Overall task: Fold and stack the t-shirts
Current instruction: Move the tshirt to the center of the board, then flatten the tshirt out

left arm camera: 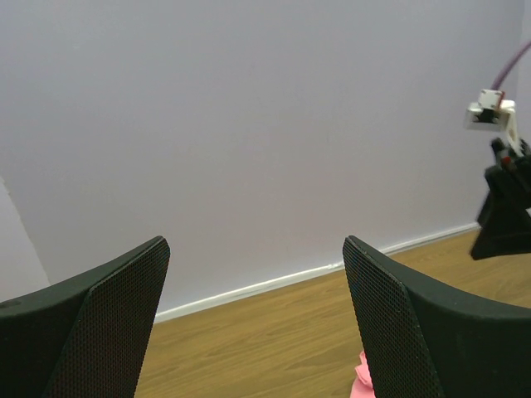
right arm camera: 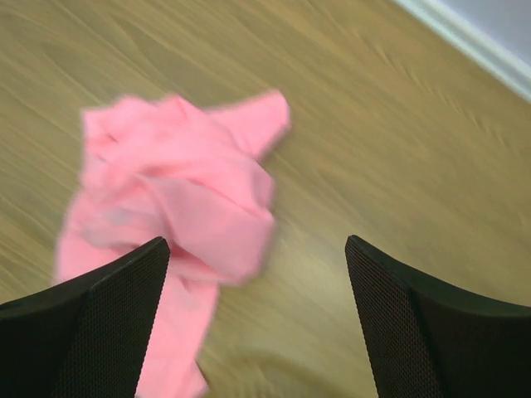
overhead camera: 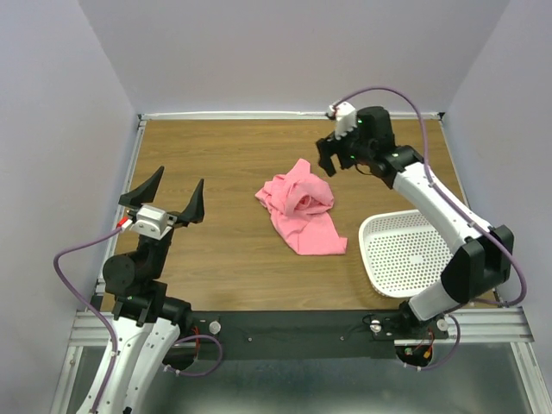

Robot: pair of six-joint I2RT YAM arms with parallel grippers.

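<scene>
only 1 crumpled pink t-shirt (overhead camera: 302, 211), 1 white basket (overhead camera: 405, 254)

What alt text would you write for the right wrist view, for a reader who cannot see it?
A crumpled pink t-shirt lies on a wooden table, slightly blurred, seen past the open right gripper, which holds nothing. A white strip at the foot of the wall crosses the top right corner.
</scene>
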